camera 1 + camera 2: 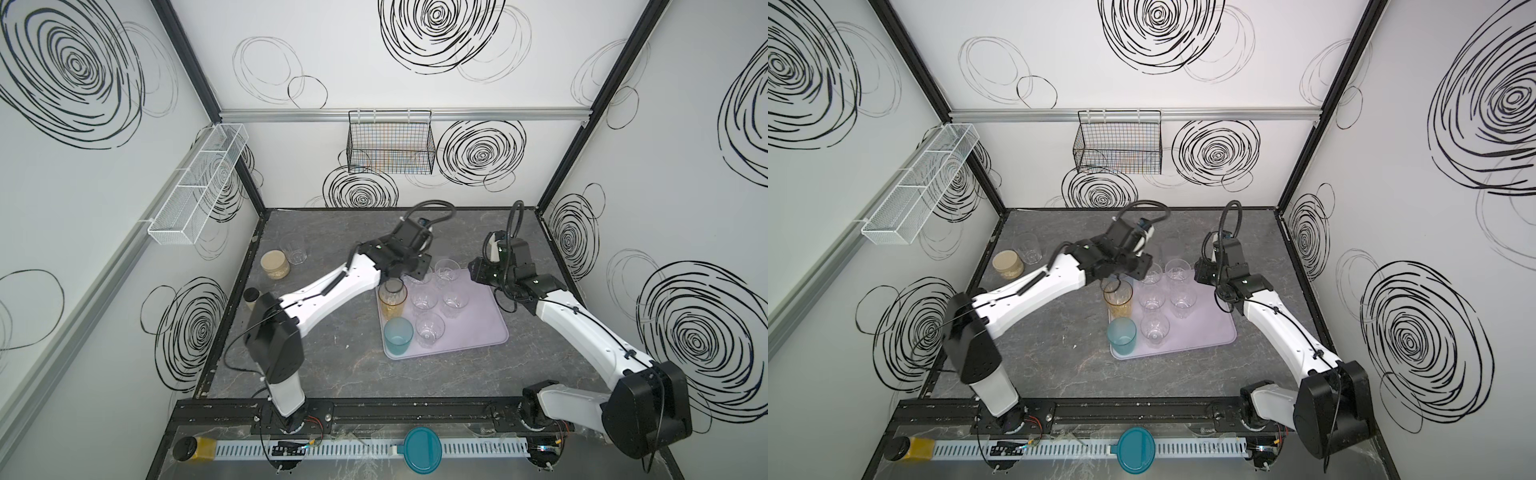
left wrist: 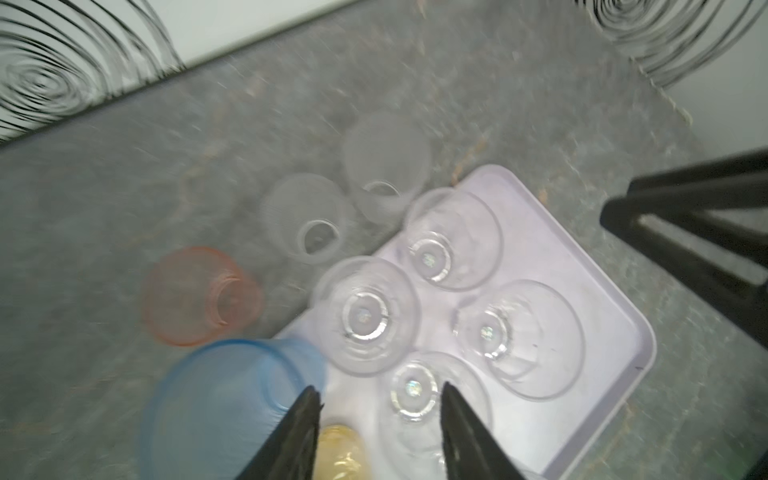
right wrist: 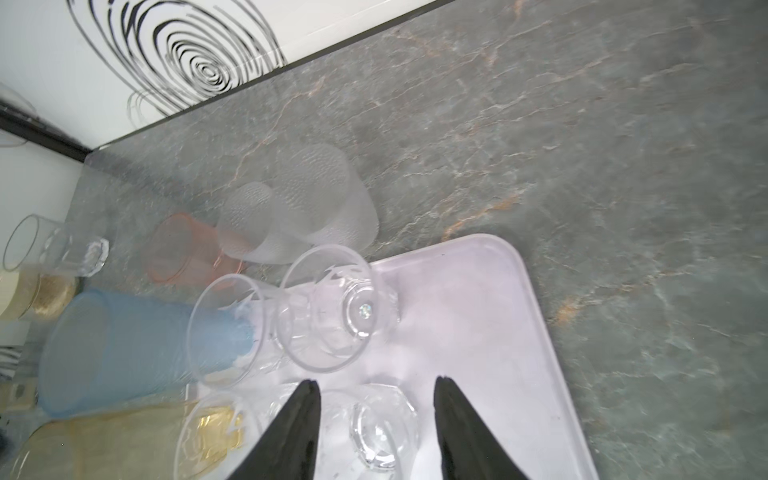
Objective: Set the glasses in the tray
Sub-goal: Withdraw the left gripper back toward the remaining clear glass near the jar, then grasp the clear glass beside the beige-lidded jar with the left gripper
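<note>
- Enclosure: white walls point(image 1: 104, 257) scribbled with black spirals; the tabletop point(image 1: 332, 374) was a matte grey slab with pale stone-like veining.
- Tray point(image 1: 478, 324): a flat, smooth, pale lilac rectangle with rounded corners and a low rim. It lay mid-table between the two arms, turned slightly askew to the table's edges.
- On the tray: five short clear tumblers point(image 1: 424, 300), flared, with thick round bases; a tall amber tumbler point(image 1: 392, 297) at the left rim; a tall teal tumbler point(image 1: 398, 336) at the near left corner; a tall blue tumbler, translucent, at the far left corner. All stood upright, mouths up, long axes vertical.
- Off the tray, on the tabletop by its far left corner: a short pink tumbler point(image 2: 199, 297); two frosted tumblers point(image 2: 305, 224) with a dimpled texture. All upright.
- A lone clear tumbler point(image 1: 294, 249) stood well apart at far left, just beside a lidded jar point(image 1: 275, 264) of beige contents.
- Left gripper point(image 2: 380, 415): black tapered fingers spread apart, with the amber tumbler's base showing between them below.
- Right gripper point(image 3: 376, 411): fingers likewise spread, poised above a clear tumbler on the tray.
</note>
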Controlling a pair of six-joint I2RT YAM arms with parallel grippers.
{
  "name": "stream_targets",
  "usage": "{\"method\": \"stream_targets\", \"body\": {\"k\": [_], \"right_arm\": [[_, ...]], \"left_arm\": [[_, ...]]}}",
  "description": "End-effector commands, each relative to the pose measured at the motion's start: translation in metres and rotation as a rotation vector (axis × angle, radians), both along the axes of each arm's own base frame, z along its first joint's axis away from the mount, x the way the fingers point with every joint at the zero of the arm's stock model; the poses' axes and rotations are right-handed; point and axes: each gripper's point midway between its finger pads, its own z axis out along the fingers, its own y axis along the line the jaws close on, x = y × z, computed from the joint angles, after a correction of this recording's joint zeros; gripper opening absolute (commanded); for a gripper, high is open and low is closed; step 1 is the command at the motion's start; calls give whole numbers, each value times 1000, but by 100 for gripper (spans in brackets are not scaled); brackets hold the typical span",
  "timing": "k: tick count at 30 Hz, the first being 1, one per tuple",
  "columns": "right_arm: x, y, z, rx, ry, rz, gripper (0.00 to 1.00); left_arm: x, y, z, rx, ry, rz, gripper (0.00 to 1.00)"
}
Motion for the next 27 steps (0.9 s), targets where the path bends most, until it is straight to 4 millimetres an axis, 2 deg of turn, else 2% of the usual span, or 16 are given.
{"method": "stream_targets", "body": {"k": [1,4,8,10,13,19,27], "right_arm": [[15,24,22,3,-57,20,50],[24,50,26,-12,-45,73,50],[26,75,34,-46,-42,118,50],[25,81,34,-53,-51,135,50],[23,86,30,-46,-52,151,50],[19,87,21,-45,-31,168,50],[17,84,15,-54,-34,168,50]], "left_arm": [[27,76,23,-53,-119,192,61],[40,142,24,-77,-148,350,69],[59,214,8,-193,-112,541,69],[68,246,0,-208,-115,632,69],[85,283,-14,-169,-112,731,69],[127,310,-51,-55,-37,755,67],[159,326,-91,69,37,753,65]]}}
